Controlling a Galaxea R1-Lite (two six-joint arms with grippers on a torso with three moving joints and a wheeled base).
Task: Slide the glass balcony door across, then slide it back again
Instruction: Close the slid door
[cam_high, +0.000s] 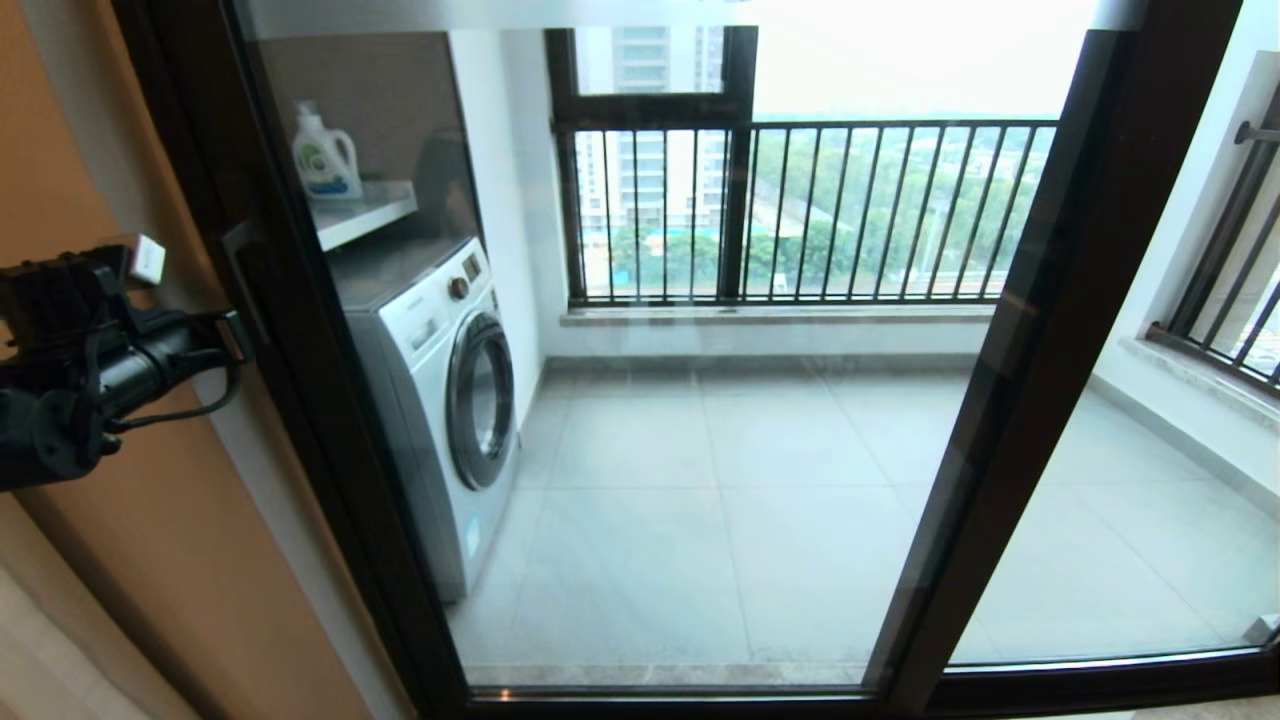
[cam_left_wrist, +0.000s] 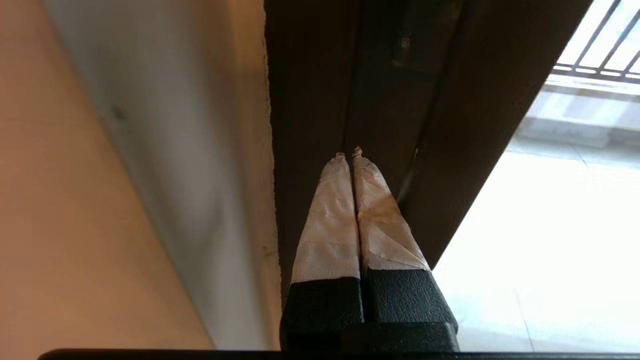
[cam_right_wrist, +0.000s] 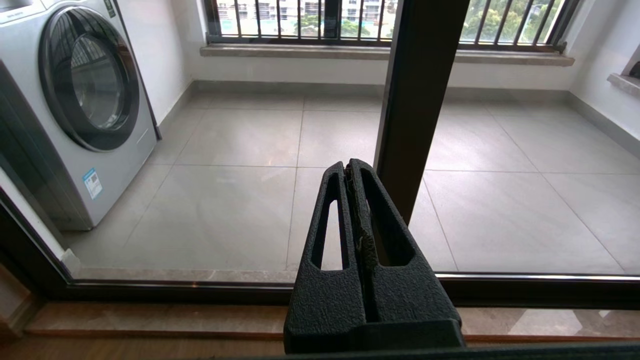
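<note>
The glass balcony door (cam_high: 700, 470) fills the head view, a clear pane in a dark frame. Its left stile (cam_high: 310, 420) stands against the wall and carries a slim dark handle (cam_high: 243, 275). My left gripper (cam_high: 238, 335) is at that stile, just below the handle. In the left wrist view its white-taped fingers (cam_left_wrist: 330, 215) are shut with nothing between them, and the left gripper (cam_left_wrist: 349, 151) tips sit right at the dark stile (cam_left_wrist: 390, 115). My right gripper (cam_right_wrist: 348, 164) is shut and empty, held low before the glass near the door's right stile (cam_right_wrist: 420, 100).
A washing machine (cam_high: 450, 400) and a shelf with a detergent bottle (cam_high: 325, 155) stand behind the glass at left. A black barred railing (cam_high: 850, 210) closes the balcony's far side. A second glass panel (cam_high: 1130, 520) lies to the right. The beige wall (cam_high: 150, 560) borders the left arm.
</note>
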